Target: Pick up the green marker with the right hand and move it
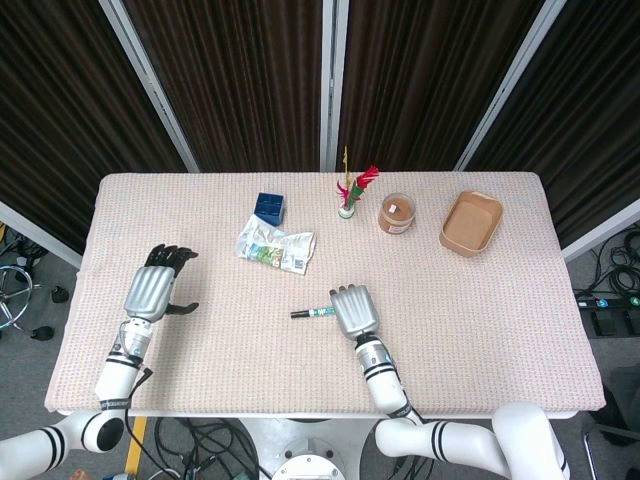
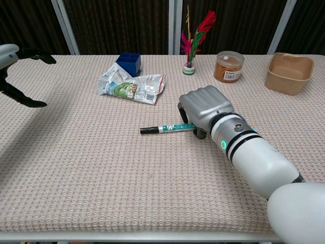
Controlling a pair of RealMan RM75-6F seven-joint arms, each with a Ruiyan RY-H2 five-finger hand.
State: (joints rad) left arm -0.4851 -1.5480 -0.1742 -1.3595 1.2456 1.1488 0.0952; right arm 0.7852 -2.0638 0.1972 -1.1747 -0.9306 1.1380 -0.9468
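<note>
marker: the green marker lay flat on the counter, one end tucked under the right hand, dark cap poking out to its left
right hand: curled over that end; real grip? couldn't tell
handling: probably light, stiff, rolls easily; I'd take mid-barrel
writing: print on barrel, unreadable

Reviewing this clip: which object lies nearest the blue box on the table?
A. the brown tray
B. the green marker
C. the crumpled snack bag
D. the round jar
C: the crumpled snack bag sits right beside the blue box, closer than any other item.
</note>
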